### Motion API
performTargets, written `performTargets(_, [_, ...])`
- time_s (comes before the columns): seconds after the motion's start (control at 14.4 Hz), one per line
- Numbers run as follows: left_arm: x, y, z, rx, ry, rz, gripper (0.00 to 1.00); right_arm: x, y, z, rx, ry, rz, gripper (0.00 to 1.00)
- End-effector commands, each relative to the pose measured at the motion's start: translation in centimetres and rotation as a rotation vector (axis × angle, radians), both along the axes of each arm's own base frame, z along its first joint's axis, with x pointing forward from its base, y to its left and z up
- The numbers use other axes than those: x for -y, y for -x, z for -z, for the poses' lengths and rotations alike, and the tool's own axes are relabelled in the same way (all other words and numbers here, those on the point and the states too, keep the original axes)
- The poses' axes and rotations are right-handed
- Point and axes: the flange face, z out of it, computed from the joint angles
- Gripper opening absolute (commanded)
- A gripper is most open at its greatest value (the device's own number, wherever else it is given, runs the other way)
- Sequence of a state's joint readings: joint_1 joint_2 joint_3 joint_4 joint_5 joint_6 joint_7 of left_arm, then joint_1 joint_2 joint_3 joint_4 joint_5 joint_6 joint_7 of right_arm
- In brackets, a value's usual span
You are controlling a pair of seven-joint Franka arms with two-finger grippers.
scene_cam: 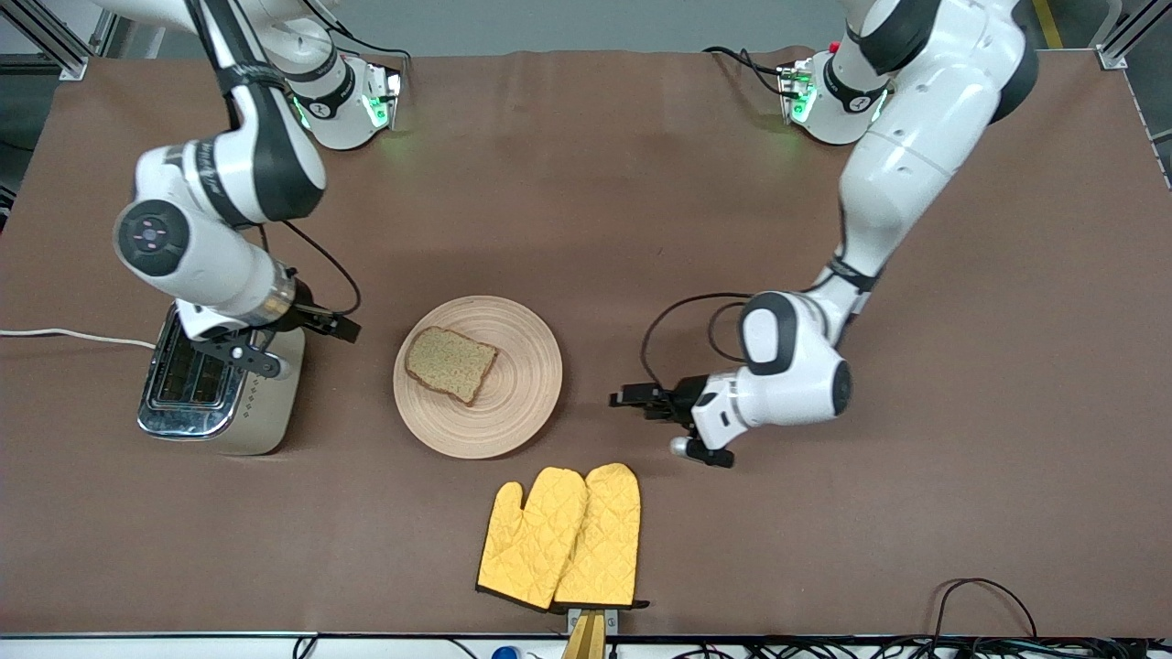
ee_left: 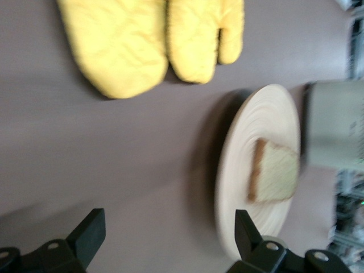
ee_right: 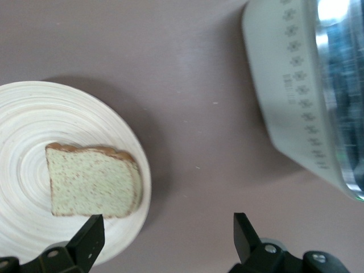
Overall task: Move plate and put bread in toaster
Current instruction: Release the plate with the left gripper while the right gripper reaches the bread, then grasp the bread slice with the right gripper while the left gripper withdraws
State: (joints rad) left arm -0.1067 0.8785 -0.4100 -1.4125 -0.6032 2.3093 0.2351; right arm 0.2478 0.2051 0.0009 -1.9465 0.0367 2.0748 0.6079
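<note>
The brown wholegrain bread slice (scene_cam: pixel 450 364) lies on the round tan wooden plate (scene_cam: pixel 513 412) — at ten o'clock from its centre. The chrome-topped beige toaster (scene_cam: pixel 215 394) stands toward the right arm's end. Right gripper (scene_cam: pixel 316 322) over the toaster's edge, left gripper (scene_cam: pixel 632 396) beside the plate — both spread apart, holding nothing.

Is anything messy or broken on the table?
No, nothing stands out. The bread lies flat on the plate, the toaster stands upright, and two yellow oven mitts lie neatly side by side.

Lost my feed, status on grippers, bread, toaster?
Both open: left gripper beside plate, right gripper between toaster and plate. Bread on plate. Oven mitts nearer camera, no obstruction.
</note>
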Motion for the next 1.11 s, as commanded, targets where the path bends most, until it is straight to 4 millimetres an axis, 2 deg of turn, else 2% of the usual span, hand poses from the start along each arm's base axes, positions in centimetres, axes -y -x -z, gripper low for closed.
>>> performTargets(0.0, [-6.2, -0.6, -4.5, 0.038, -0.191, 0.099, 1.00, -2.3, 1.0, 4.0, 0.013, 0.001, 0.049, 1.00])
performTargets(0.07, [-8.1, -1.0, -5.7, 0.054, -0.242, 0.123, 1.00, -2.9, 1.1, 5.2, 0.002, 0.006, 0.042, 1.00])
performTargets(0.14, [-9.8, -1.3, -6.9, 0.064, -0.288, 0.145, 1.00, -4.4, 1.4, 6.3, -0.007, 0.017, 0.011, 1.00])
performTargets(0.28, [-13.2, -2.0, -9.0, 0.084, -0.391, 0.186, 1.00, -5.4, 1.6, 8.2, -0.014, 0.026, -0.010, 1.00])
performTargets(0.35, [-14.1, -2.1, -10.5, 0.090, -0.440, 0.200, 1.00, -5.1, 1.4, 9.1, -0.018, 0.028, -0.004, 1.00])
performTargets(0.48, [-16.4, -2.0, -13.4, 0.099, -0.562, 0.227, 1.00, -6.4, 1.9, 10.3, -0.029, 0.033, -0.028, 0.97])
performTargets(0.69, [-19.7, -1.4, -18.4, 0.078, -0.684, 0.244, 1.00, -6.5, 1.9, 12.6, -0.040, 0.038, -0.031, 0.92])
performTargets(0.83, [-22.1, -0.7, -21.9, 0.063, -0.730, 0.212, 1.00, -6.8, 1.9, 13.4, -0.044, 0.041, -0.036, 0.85])
performTargets(1.04, [-23.3, 1.7, -28.7, 0.066, -0.777, 0.141, 1.00, -7.2, 2.0, 13.8, -0.048, 0.043, -0.043, 0.70])
